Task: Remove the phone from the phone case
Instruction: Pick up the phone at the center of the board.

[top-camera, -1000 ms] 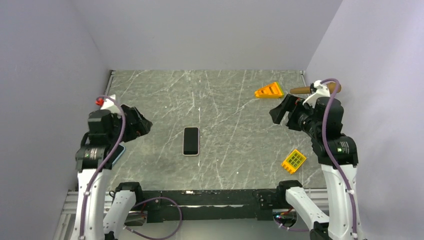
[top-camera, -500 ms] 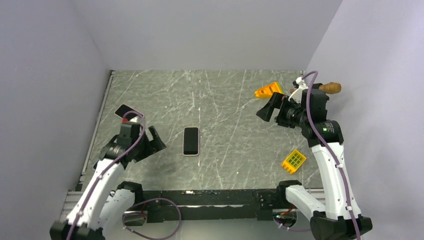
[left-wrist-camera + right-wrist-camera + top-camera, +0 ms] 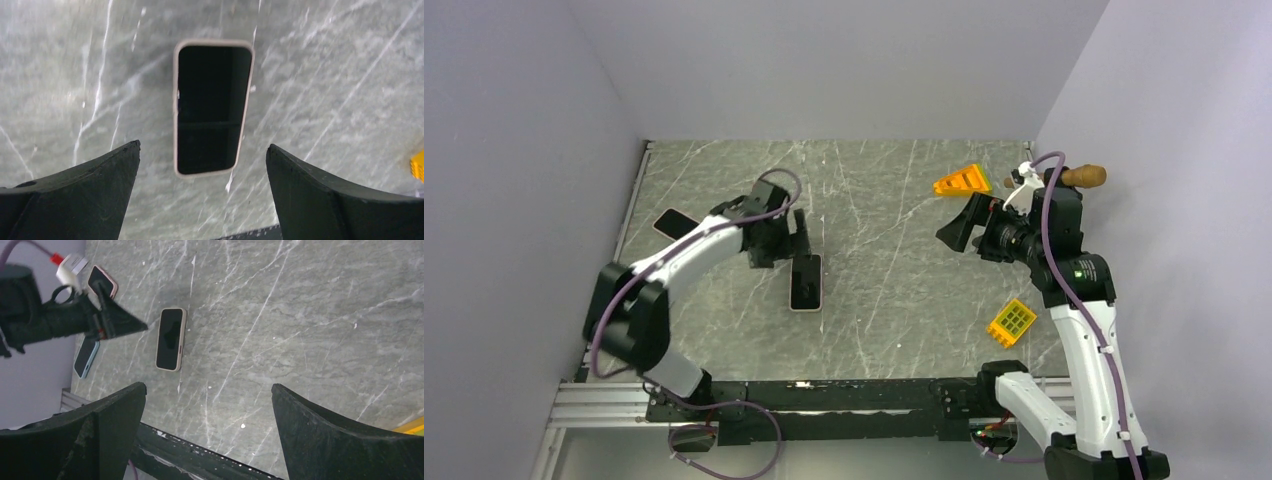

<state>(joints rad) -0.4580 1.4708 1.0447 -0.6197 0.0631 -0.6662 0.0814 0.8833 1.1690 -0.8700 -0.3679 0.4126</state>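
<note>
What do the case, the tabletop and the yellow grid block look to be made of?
Case: probably soft plastic or silicone; thin, pale, matte rim with rounded corners around the phone, whose screen is glossy black.
Tabletop: grey marble look with white veins; stone or printed laminate, cannot tell.
Block: likely hard plastic; uniform bright yellow, moulded grid.
</note>
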